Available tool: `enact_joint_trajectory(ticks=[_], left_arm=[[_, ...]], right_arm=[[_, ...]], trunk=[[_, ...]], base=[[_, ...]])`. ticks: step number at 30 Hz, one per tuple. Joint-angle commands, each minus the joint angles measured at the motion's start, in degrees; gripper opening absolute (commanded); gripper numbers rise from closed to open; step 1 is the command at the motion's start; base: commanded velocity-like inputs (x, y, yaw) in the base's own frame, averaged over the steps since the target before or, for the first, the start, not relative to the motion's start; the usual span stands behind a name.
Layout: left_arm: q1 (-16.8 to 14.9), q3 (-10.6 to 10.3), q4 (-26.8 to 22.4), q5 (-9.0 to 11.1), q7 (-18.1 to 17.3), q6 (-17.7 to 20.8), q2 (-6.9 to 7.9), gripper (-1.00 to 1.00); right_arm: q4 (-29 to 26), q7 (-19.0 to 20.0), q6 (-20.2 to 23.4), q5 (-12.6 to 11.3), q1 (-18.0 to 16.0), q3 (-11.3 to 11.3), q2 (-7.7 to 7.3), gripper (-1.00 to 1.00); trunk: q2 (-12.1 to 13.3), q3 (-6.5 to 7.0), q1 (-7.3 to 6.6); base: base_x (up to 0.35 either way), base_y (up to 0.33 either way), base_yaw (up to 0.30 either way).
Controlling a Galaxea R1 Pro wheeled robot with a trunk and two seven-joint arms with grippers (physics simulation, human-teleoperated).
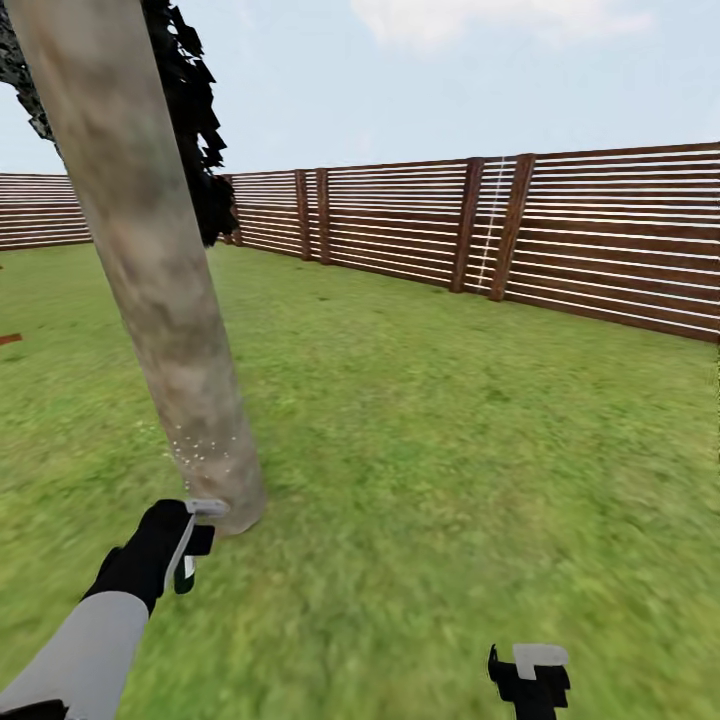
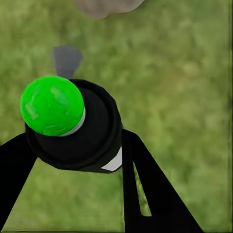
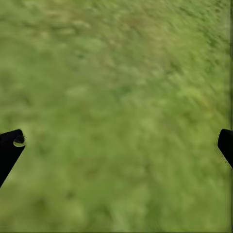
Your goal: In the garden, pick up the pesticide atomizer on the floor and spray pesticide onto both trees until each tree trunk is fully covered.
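A thick, mottled grey-brown tree trunk (image 1: 150, 260) leans up from the grass at left, with dark leaves (image 1: 195, 120) behind it. My left gripper (image 1: 183, 545) is shut on the pesticide atomizer (image 1: 190, 540), and the gripper's grey-white tip sits just short of the trunk's base. Fine white spray specks (image 1: 200, 445) dot the bark low down. In the left wrist view the dark bottle (image 2: 92, 131) with its bright green round end sits between my black fingers (image 2: 145, 184), and the trunk's foot (image 2: 107, 6) lies just beyond. My right gripper (image 1: 530, 675) hangs open over bare grass (image 3: 116, 97).
Green lawn (image 1: 450, 450) stretches away to the right and ahead. A brown fence of horizontal slats (image 1: 600, 230) rings the far side. A small reddish-brown thing (image 1: 8, 340) shows at the left edge.
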Motion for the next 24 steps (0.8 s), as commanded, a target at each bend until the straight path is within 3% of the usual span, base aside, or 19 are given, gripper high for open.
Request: enact_joint_trajectory(ticks=[1, 4, 8, 11, 14, 16, 18, 20, 22, 23, 24], left_arm=[[-0.1, 0.2, 0.0, -0.4, -0.2, 0.3, -0.09, -1.0], [-0.1, 0.2, -0.4, -0.5, -0.2, 0.3, -0.62, -1.0], [-0.2, 0.3, -0.5, -0.5, -0.2, 0.2, 1.18, -1.0], [-0.3, 0.2, -0.7, -0.3, -0.2, 0.2, 0.54, -1.0], [-0.9, -0.2, -1.9, -0.4, -0.2, 0.4, -4.11, -1.0], [-1.5, -0.4, -3.2, -0.5, -0.2, 0.7, -6.03, -1.0], [-4.6, -0.3, -5.1, -0.7, -0.3, 2.1, -7.34, -1.0], [-7.2, -0.1, -5.9, -0.6, -0.4, 5.5, -7.15, -1.0], [-8.6, 0.1, -7.5, -0.7, -0.5, 7.2, -5.17, -1.0], [-9.2, 0.2, -9.2, -0.4, -0.7, 8.0, -1.58, -1.0], [-9.5, 0.1, -9.7, -0.4, -0.8, 8.2, -0.63, -1.0]], right_arm=[[0.1, -0.2, -0.1, 0.6, 0.0, -0.4, 0.02, 1.0], [0.1, -0.2, -0.1, 0.6, 0.0, -0.4, 0.03, 1.0], [0.1, -0.2, -0.1, 0.6, 0.0, -0.4, 0.03, 1.0], [0.1, -0.2, -0.1, 0.6, 0.0, -0.4, 0.03, 1.0], [0.1, -0.2, -0.1, 0.6, 0.0, -0.4, 0.03, 1.0], [0.1, -0.2, -0.1, 0.6, 0.0, -0.4, 0.03, 1.0], [0.0, -0.2, -0.1, 0.6, 0.0, -0.4, 0.0, 1.0], [0.0, -0.2, -0.1, 0.6, 0.0, -0.4, -0.06, 1.0], [0.0, -0.2, -0.1, 0.6, 0.0, -0.4, -0.16, 1.0], [0.0, -0.3, -0.1, 0.6, 0.0, -0.4, -0.21, 1.0], [0.0, -0.3, -0.1, 0.6, 0.0, -0.4, -0.22, 1.0]], trunk=[[0.0, -0.05, -0.01], [0.0, -0.05, -0.01], [0.0, -0.05, -0.01], [0.0, -0.05, -0.01], [0.0, -0.05, -0.01], [0.0, -0.05, -0.01], [0.0, -0.05, -0.01], [0.0, -0.05, -0.01], [0.0, -0.05, -0.01], [0.0, -0.05, -0.01], [0.0, -0.05, -0.01]], base=[[0.001, -0.276, 0.0], [0.0, -0.276, 0.037], [0.08, -0.255, 0.231], [0.247, -0.168, 0.273], [0.096, -0.048, 0.275], [0.022, -0.011, 0.226], [0.007, -0.003, 0.075], [0.002, -0.001, 0.021], [0.001, 0.0, 0.007], [0.0, 0.0, 0.001], [0.0, 0.0, 0.0]])
